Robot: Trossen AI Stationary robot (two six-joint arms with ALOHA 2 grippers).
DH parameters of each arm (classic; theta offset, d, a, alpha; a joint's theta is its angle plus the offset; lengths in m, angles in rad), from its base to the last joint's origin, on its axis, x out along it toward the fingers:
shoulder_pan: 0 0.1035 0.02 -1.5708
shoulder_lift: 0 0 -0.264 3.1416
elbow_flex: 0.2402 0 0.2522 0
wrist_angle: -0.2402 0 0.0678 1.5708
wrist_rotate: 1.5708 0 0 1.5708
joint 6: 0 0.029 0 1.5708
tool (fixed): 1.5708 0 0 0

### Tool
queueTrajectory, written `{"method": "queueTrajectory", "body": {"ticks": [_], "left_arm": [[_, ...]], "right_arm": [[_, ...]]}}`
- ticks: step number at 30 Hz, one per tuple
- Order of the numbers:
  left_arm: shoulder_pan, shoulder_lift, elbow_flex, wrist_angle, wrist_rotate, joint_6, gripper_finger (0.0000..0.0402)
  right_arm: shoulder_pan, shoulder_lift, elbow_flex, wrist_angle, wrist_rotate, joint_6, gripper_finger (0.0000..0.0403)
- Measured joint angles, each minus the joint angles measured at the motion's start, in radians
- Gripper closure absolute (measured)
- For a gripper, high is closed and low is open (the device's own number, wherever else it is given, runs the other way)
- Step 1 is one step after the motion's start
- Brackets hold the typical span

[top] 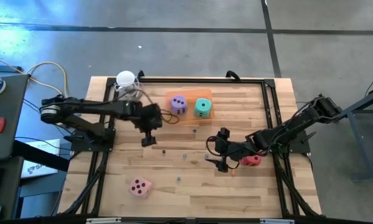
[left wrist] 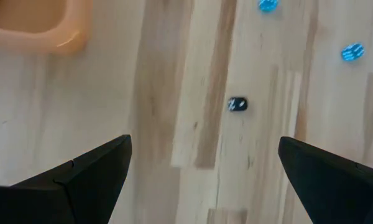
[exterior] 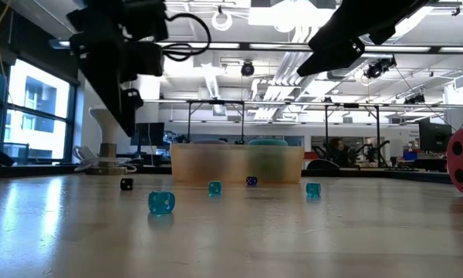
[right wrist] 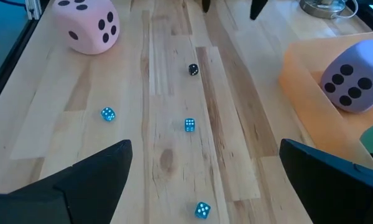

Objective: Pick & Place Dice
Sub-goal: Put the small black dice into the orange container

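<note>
The purple die (top: 178,104) and the teal die (top: 202,107) sit side by side in the shallow orange tray (top: 190,117) at the table's far middle. The pink die (top: 140,186) rests on the table near the front left. The red die (top: 252,160) lies on the table beside my right arm's wrist, behind the fingers. My left gripper (top: 148,139) hangs open above bare wood, just left of the tray. My right gripper (top: 217,150) stands open at mid-table, pointing left. In its wrist view the pink die (right wrist: 87,25) and the purple die (right wrist: 354,78) show ahead.
Several tiny dice lie scattered on the wood between the grippers, among them a black one (left wrist: 237,104) and blue ones (right wrist: 189,125). A black frame (top: 268,93) borders the table. A white lamp-like object (top: 125,79) stands at the far left corner.
</note>
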Motion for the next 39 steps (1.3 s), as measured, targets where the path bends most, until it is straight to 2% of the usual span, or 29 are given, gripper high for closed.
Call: {"method": "queueTrajectory", "body": {"ticks": [3,7,14,24,39], "left_arm": [[-0.063,-0.046,-0.11,0.156,-0.052,-0.048,0.0004],[-0.164,-0.054,-0.22,0.3,-0.121,-0.037,0.0004],[-0.278,-0.048,-0.307,0.468,-0.302,-0.061,0.0004],[-0.327,0.009,-0.31,0.518,-0.311,-0.159,0.0004],[-0.318,0.224,-0.305,0.634,-0.319,-0.122,0.0004]], "right_arm": [[0.0,0.0,0.0,0.0,0.0,0.001,0.0003],[0.0,0.0,0.0,0.015,0.0,0.002,0.0003],[0.0,0.0,0.0,0.032,0.0,0.002,0.0003],[0.0,0.0,0.0,0.032,0.0,0.007,0.0003],[0.0,0.0,0.0,0.032,0.0,0.002,0.0003]]}}
